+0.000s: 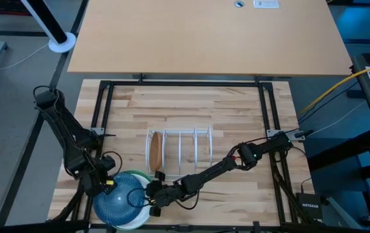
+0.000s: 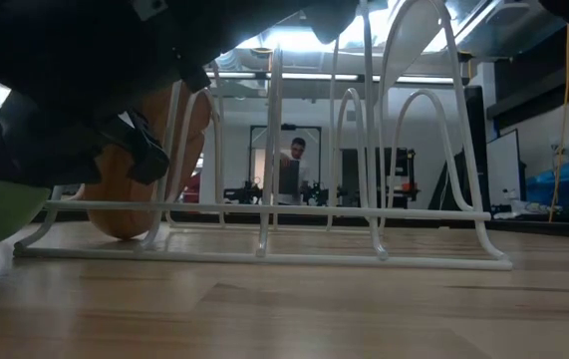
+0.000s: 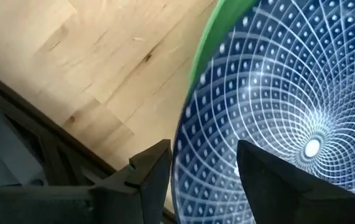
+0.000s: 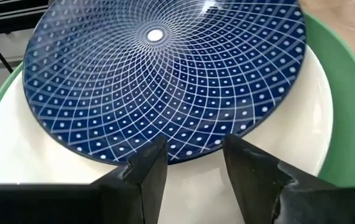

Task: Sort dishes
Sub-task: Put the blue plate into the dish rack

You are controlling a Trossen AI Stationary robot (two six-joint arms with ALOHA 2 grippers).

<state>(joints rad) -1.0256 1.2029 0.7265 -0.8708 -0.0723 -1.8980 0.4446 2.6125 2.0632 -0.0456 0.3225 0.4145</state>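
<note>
A dark blue patterned plate (image 1: 118, 200) (image 4: 165, 74) lies on top of a white plate (image 4: 301, 124), which sits in a green plate (image 4: 351, 93) at the table's near-left edge. The tan-brown plate (image 1: 153, 153) (image 2: 135, 170) stands on edge in the leftmost slot of the white wire rack (image 1: 181, 152). My left gripper (image 1: 110, 183) (image 3: 205, 149) is open at the blue plate's far-left rim. My right gripper (image 1: 151, 199) (image 4: 193, 146) is open at the stack's right side, its fingers pointing at the blue plate's rim above the white plate. My left gripper stands astride the blue plate's rim (image 3: 180, 155), one finger (image 3: 270, 180) over the plate's face and the other (image 3: 152, 180) outside it; whether either finger touches, I cannot tell. My right gripper shows no touch on the blue plate's rim (image 4: 189, 155).
The rack (image 2: 264, 249) stands just beyond the stack, with its other slots free. Black frame bars (image 1: 104, 116) run along the table's left, right and far sides. Bare wooden tabletop (image 1: 236, 207) lies to the right of the stack.
</note>
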